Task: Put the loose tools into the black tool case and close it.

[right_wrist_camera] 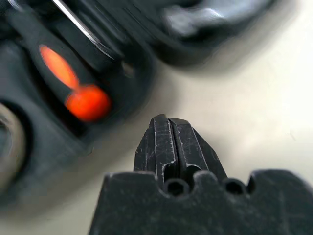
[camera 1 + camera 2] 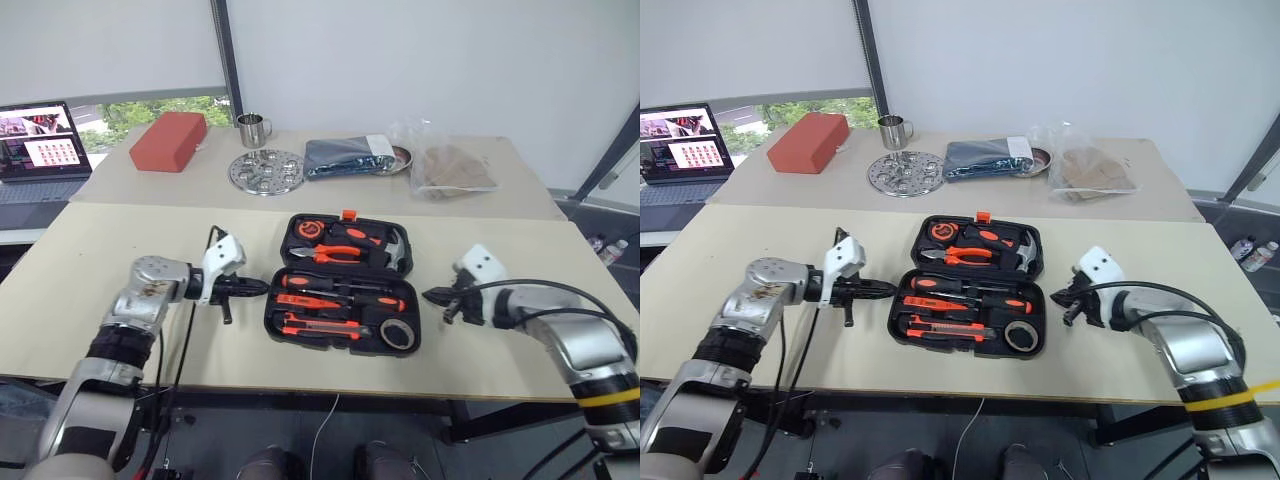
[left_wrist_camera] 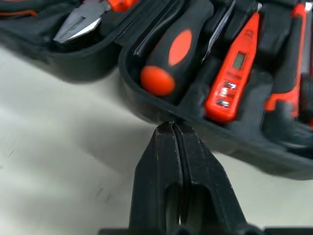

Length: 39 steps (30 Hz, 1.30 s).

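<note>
Flanking the open black tool case [image 2: 342, 285] at frame centre, both pinched-shut end effectors, left end effector [image 2: 262, 287] and right end effector [image 2: 428, 295], look ready to flip it closed.

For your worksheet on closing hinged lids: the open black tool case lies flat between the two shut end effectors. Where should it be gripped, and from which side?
Probably the far half's side edges, from both sides. The black tool case hinges across its middle, and the left end effector and right end effector flank it.

Bright, even daylight from the window [image 2: 150, 112] — soft shadows on the desk [image 2: 120, 260]; both wrist views blur close up — the right worst.
</note>
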Each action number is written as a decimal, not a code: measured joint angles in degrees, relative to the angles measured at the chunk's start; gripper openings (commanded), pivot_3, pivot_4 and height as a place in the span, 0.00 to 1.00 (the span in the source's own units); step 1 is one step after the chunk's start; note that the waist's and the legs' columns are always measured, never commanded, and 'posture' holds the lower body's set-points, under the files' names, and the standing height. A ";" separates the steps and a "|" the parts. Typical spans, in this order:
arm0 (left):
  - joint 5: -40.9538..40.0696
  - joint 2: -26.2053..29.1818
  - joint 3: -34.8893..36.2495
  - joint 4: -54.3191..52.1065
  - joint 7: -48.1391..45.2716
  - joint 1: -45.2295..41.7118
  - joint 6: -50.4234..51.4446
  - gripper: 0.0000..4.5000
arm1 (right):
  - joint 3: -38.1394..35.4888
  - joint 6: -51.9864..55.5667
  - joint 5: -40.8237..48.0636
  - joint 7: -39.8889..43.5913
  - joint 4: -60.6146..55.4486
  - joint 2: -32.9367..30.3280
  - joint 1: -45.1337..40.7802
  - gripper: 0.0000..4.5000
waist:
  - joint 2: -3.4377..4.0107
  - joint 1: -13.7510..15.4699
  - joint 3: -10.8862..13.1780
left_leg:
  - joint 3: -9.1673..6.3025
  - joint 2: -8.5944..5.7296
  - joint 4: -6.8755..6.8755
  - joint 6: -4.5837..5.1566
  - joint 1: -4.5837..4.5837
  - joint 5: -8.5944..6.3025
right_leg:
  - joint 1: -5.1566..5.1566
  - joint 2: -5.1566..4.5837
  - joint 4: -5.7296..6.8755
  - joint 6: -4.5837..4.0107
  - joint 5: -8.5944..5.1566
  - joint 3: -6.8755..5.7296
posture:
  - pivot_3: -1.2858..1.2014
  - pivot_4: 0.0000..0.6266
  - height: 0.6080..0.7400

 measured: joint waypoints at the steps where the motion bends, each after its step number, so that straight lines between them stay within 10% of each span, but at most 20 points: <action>1: 0.00 0.15 0.00 -0.30 -0.45 0.00 0.64 0.00 | 0.07 -0.34 -0.46 0.40 0.00 0.03 -0.06 0.00 | 0.00 -0.05 0.00 | 0.00 0.00 0.00 0.00 0.00 0.00 | 0.00 0.00 0.01 0.01 -0.01 0.00 | 0.52 0.24 0.97; 17: -2.78 6.58 2.03 -19.44 -7.06 11.63 11.68 0.00 | -5.72 1.88 0.35 3.59 -15.65 -1.63 13.88 0.00 | 0.00 -0.07 0.00 | -0.06 0.01 -0.15 -0.03 0.15 -0.02 | 0.05 -0.08 0.00 0.00 -0.12 0.05 | 0.52 0.24 0.97; 23: -2.63 6.42 3.24 -13.54 -1.98 9.35 15.11 0.31 | -9.66 8.09 3.69 1.76 -19.02 -0.94 16.39 0.40 | -0.02 -0.06 0.02 | -0.10 0.03 -0.10 -0.03 0.12 -0.01 | 0.02 -0.09 0.05 -0.08 -0.06 0.06 | 0.52 0.24 0.97; 31: -6.79 2.56 8.40 1.81 3.44 -7.45 28.88 0.89 | -16.99 20.60 9.12 -5.38 -8.98 3.60 -3.87 0.99 | -0.06 0.00 0.05 | -0.10 0.04 -0.05 -0.04 0.15 0.03 | 0.07 -0.05 0.08 -0.14 0.07 0.04 | 0.52 0.24 0.97; 39: -3.61 -7.38 7.36 19.94 13.38 -20.38 31.32 0.84 | -11.48 23.68 5.58 -13.97 8.84 13.20 -16.78 0.99 | -0.06 -0.44 0.05 | 0.06 -0.12 -0.25 0.02 -0.05 0.08 | -0.07 0.07 0.17 -0.03 0.02 -0.17 | 0.52 0.24 0.97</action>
